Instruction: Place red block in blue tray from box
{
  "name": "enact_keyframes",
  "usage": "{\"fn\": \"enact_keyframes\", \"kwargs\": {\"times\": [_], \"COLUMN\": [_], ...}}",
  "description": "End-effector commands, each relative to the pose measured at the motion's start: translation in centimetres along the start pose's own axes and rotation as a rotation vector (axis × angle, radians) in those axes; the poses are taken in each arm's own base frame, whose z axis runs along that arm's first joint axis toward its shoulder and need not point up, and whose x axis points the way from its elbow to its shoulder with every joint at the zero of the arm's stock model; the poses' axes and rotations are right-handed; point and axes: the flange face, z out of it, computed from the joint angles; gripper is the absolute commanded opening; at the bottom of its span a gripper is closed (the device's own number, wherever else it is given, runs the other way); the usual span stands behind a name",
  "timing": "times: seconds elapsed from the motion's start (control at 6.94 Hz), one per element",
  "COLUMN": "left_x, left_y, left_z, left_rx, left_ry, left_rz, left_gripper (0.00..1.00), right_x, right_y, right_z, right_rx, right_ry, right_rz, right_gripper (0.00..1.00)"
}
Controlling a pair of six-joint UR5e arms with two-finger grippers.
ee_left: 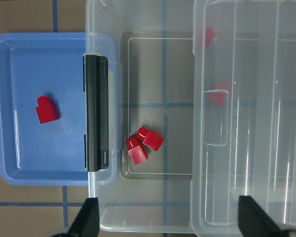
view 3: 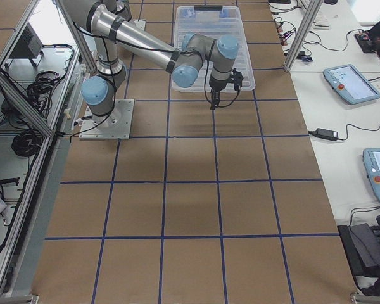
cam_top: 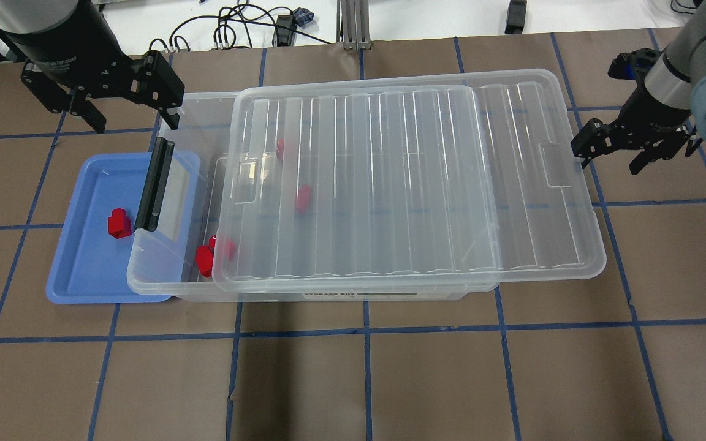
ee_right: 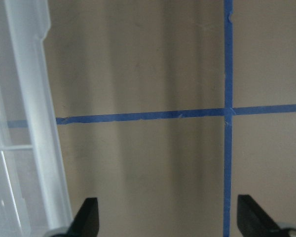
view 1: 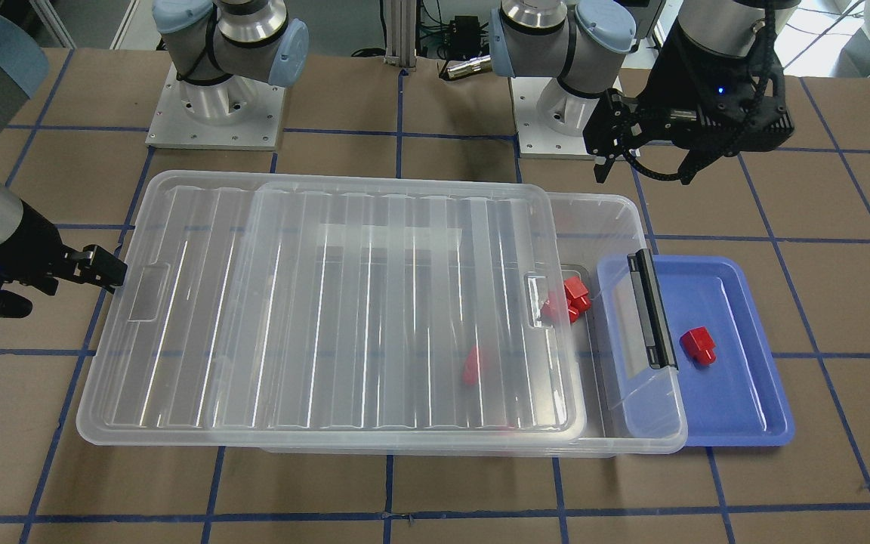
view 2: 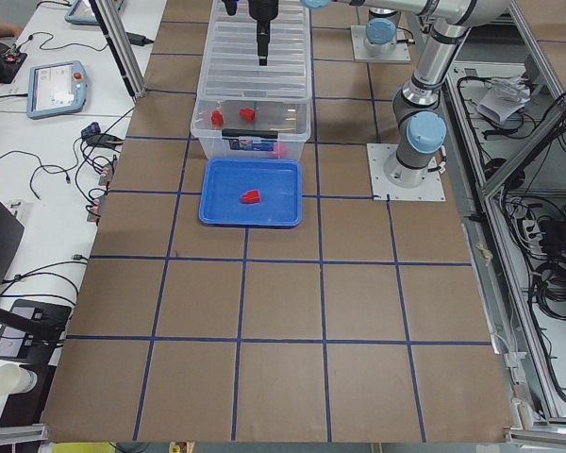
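The bench (cam_top: 390,380) carries the box (cam_top: 190,113) lengthwise. Its lid (cam_top: 414,184) lies flat on top but is shifted toward the robot's right, so it overhangs that end and leaves a gap open at the latch (cam_top: 154,185) end. The tray (cam_top: 77,257) lies on the bench at that same end. Whether it touches the box or is just beside it cannot be told.

The left tool (cam_top: 132,115) hangs above the open gap, its fingers spread wide with nothing between them. The left wrist view looks straight down past them into the gap and the tray. The right tool (cam_top: 613,156) is at the other end, just beside the overhanging lid edge and apart from it. It is also wide open and empty, with bare bench beneath.

One block (cam_top: 119,222) lies in the tray, near its middle and free of both tools. A pair of blocks (cam_top: 206,260) lies touching in the open part of the box, near the lid's edge. Two more blocks (cam_top: 303,197) show dimly through the lid, further in.

In my judgement the task's core is done, with a block out of the box and resting in the tray. What is left is at most drawing the arms clear. Squaring the lid back on, or fetching further blocks, would go beyond what the task sentence asks.
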Motion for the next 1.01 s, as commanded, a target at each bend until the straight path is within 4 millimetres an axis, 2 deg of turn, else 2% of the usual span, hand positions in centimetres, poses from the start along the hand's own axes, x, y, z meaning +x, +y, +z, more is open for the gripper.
{"fn": "enact_keyframes", "kwargs": {"times": [0.0, 0.14, 0.58, 0.72, 0.86], "left_x": [-0.1, -0.2, -0.1, -0.1, -0.2], "left_y": [0.0, 0.0, 0.0, -0.1, -0.1], "left_z": [0.2, 0.3, 0.3, 0.4, 0.4], "left_rx": [-0.004, -0.005, -0.005, -0.005, -0.005], "left_ry": [0.006, 0.006, 0.008, 0.008, 0.008], "left_rz": [0.051, 0.05, 0.051, 0.051, 0.05], "left_gripper": [1.0, 1.0, 1.0, 1.0, 1.0], "right_x": [-3.6, -5.8, -10.1, -10.1, -9.3], "right_y": [0.1, 0.4, 1.0, 0.8, 0.2], "right_z": [-0.3, -0.6, -0.6, -0.7, -2.1], "right_rx": [0.016, 0.025, 0.025, 0.027, 0.049], "right_ry": [0.009, 0.013, 0.034, 0.038, 0.048], "right_rz": [-0.037, -0.058, -0.126, -0.128, -0.13], "right_gripper": [1.0, 1.0, 1.0, 1.0, 1.0]}}
